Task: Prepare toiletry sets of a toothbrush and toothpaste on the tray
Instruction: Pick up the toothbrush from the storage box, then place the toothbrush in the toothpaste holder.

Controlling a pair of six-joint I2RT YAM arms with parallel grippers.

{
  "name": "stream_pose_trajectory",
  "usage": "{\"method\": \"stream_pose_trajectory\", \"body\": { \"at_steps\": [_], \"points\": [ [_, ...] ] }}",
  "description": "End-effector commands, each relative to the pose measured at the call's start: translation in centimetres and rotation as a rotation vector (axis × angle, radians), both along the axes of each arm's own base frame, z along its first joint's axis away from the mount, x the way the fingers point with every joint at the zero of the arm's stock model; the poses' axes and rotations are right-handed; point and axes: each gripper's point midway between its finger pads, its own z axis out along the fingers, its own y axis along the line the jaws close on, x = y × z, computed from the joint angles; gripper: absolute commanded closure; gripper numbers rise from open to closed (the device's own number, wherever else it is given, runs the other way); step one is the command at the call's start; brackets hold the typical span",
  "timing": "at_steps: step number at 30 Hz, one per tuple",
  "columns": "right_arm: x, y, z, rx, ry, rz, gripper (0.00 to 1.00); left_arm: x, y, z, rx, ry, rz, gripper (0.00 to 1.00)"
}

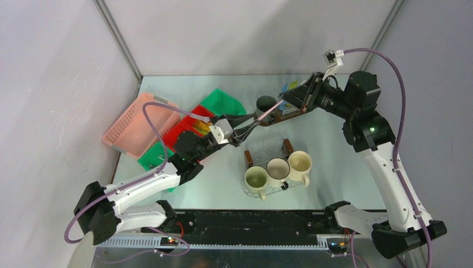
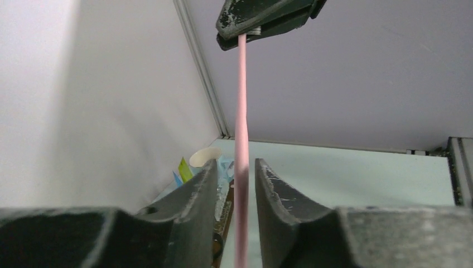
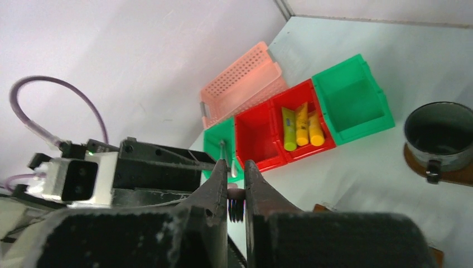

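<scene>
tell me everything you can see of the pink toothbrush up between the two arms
The toothbrush is a slim, pale pink stick, smooth and straight, plastic by the look. It is held in the air above the table, spanning from one arm to the other. The right claw is clamped on its far end and hides that tip. Its near part runs through the left claw, whose jaws stand slightly apart from it. No bristles can be made out.

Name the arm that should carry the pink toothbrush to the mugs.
Right, probably. The right gripper is clamped on the end of the pink toothbrush, while the left gripper stands open around its shaft.
</scene>
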Motion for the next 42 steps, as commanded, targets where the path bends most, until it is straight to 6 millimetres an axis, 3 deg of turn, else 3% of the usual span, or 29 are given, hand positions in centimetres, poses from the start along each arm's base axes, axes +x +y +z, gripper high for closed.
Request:
{"method": "stream_pose_trajectory", "body": {
  "at_steps": [1, 2, 4, 5, 7, 8, 11, 21, 27, 35, 42],
  "points": [
    [-0.1, -1.2, 0.7, -0.075, -0.144, -0.037, 1.0, 0.1, 1.2, 2.6, -0.053, -0.037, 0.056, 0.54],
    [-0.1, -1.5, 0.4, -0.111, -0.171, -0.046, 1.0, 0.3, 1.3, 2.4, -0.047, -0.029, 0.065, 0.5],
    [0.3, -2.2, 0.1, -0.166, -0.221, -0.078, 1.0, 0.7, 2.1, 2.2, -0.046, -0.012, 0.109, 0.33],
    [0.7, -2.6, 0.1, -0.186, -0.241, -0.102, 1.0, 1.0, 2.8, 2.3, -0.058, 0.0, 0.145, 0.19],
    [1.2, -3.4, 0.0, -0.242, -0.314, -0.136, 1.0, 1.6, 3.9, 2.1, -0.063, 0.034, 0.205, 0.04],
    [1.5, -3.8, -0.3, -0.286, -0.357, -0.154, 1.0, 1.6, 4.4, 1.9, -0.056, 0.05, 0.224, 0.02],
    [2.2, -4.7, -0.3, -0.374, -0.483, -0.187, 1.0, 2.5, 6.4, 0.8, -0.034, 0.124, 0.327, 0.0],
    [6.1, -6.1, -3.4, -0.706, -0.8, -0.19, 1.0, 2.8, 14.7, -0.8, 0.014, 0.24, 0.656, 0.0],
    [8.6, -5.8, -5.4, -0.748, -0.828, -0.168, 1.0, 2.6, 20.2, -1.0, 0.005, 0.258, 0.866, 0.0],
    [11.1, -5.3, -8.7, -0.796, -0.917, -0.128, 1.0, 2.8, 23.2, -2.4, 0.014, 0.259, 0.97, 0.0],
    [11.8, -5.1, -12.1, -0.833, -0.984, -0.064, 1.0, 3.5, 25.0, -3.2, 0.02, 0.273, 1.045, 0.0]
  ]
}}
